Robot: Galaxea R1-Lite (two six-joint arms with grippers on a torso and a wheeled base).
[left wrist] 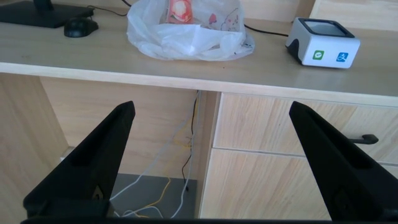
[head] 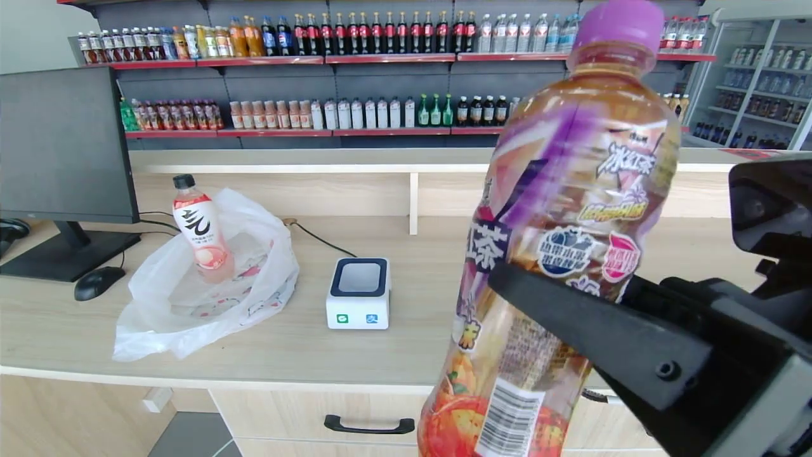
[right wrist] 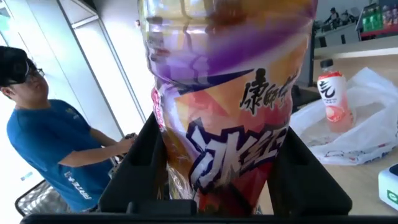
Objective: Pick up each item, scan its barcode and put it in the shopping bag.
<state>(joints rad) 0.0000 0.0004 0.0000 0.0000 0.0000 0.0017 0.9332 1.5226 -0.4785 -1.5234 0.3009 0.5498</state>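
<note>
A: Status, left to right?
B: Left gripper (left wrist: pixel 212 112) is hanging below the counter (left wrist: pixel 186 68) edge, jaws spread wide, holding nothing. Bag (head: pixel 190 298) is lying open on the left of the counter, with a pink bottle (head: pixel 202 228) standing in it. Scanner (head: pixel 359 292) is sitting just right of the bag, window facing up.
A: And the item?
B: Tea bottle (head: pixel 571 209) is being held up on the right, off the counter. Right gripper (right wrist: pixel 217 180) is clamping it across the lower middle, one finger each side.
A: Axis?
B: Running near upright, cap on top, leaning slightly. Barcode (head: pixel 510 416) is sitting near the base, facing back toward the robot, not at the scanner.
A: So what is the scan turning on?
B: Scanner is lying left of the bottle and lower. I'm reckoning the right arm is needing to carry it left and down, turning the barcode onto the window. Right arm is holding it, so it's the nearer one. Left is sitting low and away.
</note>
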